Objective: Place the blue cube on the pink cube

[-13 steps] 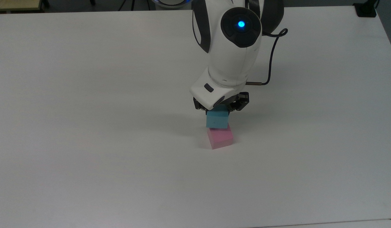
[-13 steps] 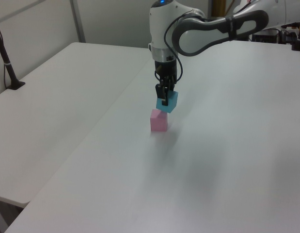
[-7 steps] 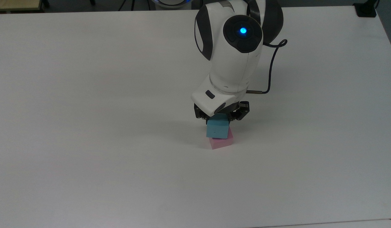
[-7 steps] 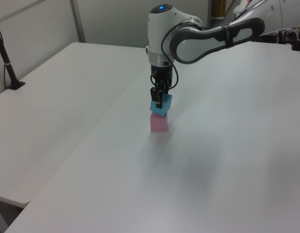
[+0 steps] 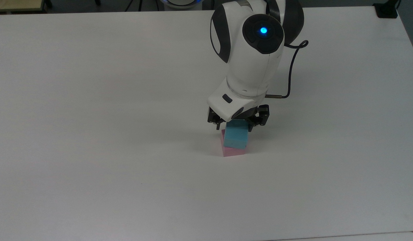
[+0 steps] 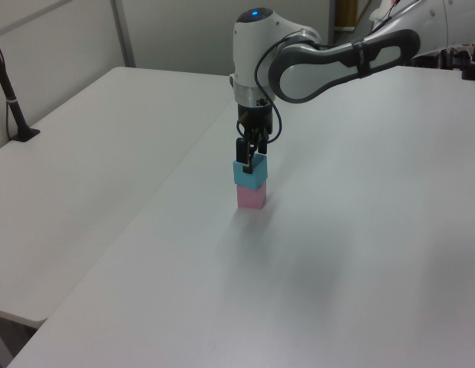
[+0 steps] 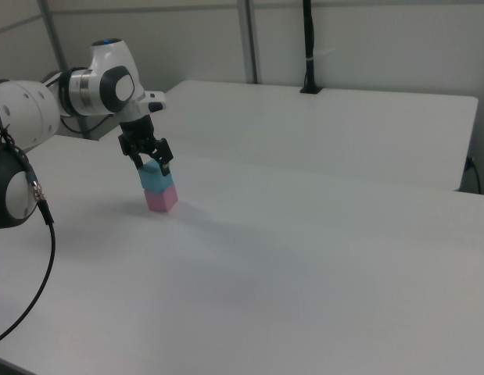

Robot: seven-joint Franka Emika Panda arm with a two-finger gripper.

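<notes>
**Blue cube now resting on pink cube, release under way**

Blue cube (image 5: 236, 139) now sitting square on pink cube (image 5: 232, 151), no longer hanging tilted above and off to one side as a second ago. Stack standing mid-desk (image 5: 92, 134), well away from every edge, a little nearer the top view's right edge. Gripper (image 5: 237, 124) opening around the blue cube, fingers straddling its upper part. Placement looking nearly done; judging that only opening fully and lifting straight up remains, without nudging the stack.
</notes>
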